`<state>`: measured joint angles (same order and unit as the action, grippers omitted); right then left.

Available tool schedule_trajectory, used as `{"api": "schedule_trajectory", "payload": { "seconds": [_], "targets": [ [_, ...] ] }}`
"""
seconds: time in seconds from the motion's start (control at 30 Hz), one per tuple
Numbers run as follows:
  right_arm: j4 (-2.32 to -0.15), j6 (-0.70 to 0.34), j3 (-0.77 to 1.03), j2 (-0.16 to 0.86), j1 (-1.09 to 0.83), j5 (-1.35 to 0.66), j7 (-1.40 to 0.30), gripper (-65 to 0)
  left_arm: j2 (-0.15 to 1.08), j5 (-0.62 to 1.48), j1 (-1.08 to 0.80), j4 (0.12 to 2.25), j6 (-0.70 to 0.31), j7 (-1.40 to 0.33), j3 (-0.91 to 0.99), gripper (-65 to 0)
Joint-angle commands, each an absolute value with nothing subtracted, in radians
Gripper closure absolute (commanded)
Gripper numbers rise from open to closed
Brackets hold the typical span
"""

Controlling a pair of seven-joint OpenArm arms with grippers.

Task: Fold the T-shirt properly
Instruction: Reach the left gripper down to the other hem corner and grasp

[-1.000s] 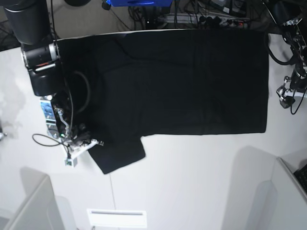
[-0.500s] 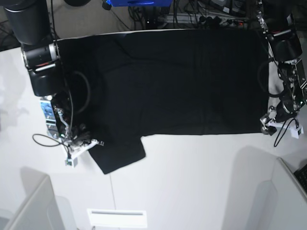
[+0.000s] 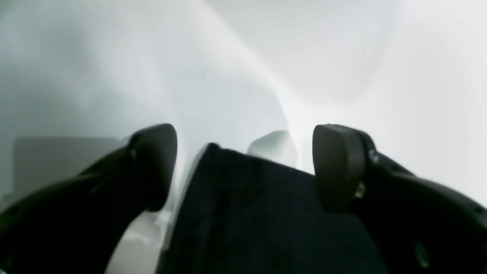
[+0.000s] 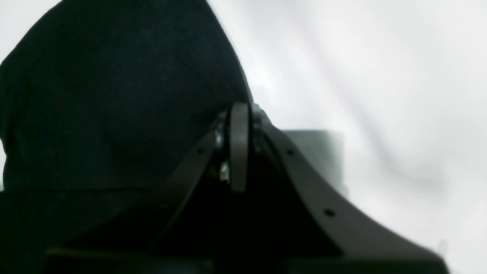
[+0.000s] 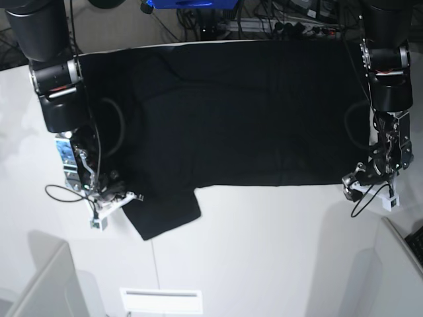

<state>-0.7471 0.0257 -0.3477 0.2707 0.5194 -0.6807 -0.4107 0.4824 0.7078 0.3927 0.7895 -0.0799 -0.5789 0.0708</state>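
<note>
The black T-shirt [image 5: 244, 112] lies spread flat on the white table [image 5: 264, 251], one sleeve [image 5: 165, 210] pointing toward the near edge. My right gripper [image 5: 117, 197] is at that sleeve's left edge; in the right wrist view its fingers [image 4: 239, 144] are pressed together with black cloth [image 4: 114, 95] bunched up against them. My left gripper [image 5: 365, 183] sits at the hem's near corner. In the left wrist view it [image 3: 243, 160] is open, and the cloth corner [image 3: 266, 213] lies between its two fingers without being pinched.
White partitions stand at the near left [image 5: 39, 284] and near right [image 5: 396, 264]. A white slotted plate [image 5: 160, 300] lies at the front edge. Cables and gear [image 5: 277, 23] crowd the space beyond the table's far edge.
My left arm has come in from the right edge and down to the hem's near corner, its jaws narrowing slightly. The right arm and the shirt have not moved.
</note>
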Motion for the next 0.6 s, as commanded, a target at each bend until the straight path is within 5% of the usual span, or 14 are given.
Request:
{"api": "schedule_trajectory", "payload": {
  "seconds": [0.0,0.27,0.57],
  "targets": [
    [-0.757,0.025,-0.344,0.277,0.538,-0.682,-0.427,0.0,0.489,0.716,0.390,0.786,-0.081,-0.624,0.070,-43.8],
    [-0.757,0.025,-0.343,0.277,0.536,-0.682,-0.424,0.0,0.487,0.716,0.389,0.768,-0.081,-0.624,0.070,0.0],
    [-0.914,0.027,-0.311,0.300,0.484,-0.676,-0.430,0.0,0.492,0.717,0.384,0.819,-0.087,-0.627,0.071,0.0]
  ]
}}
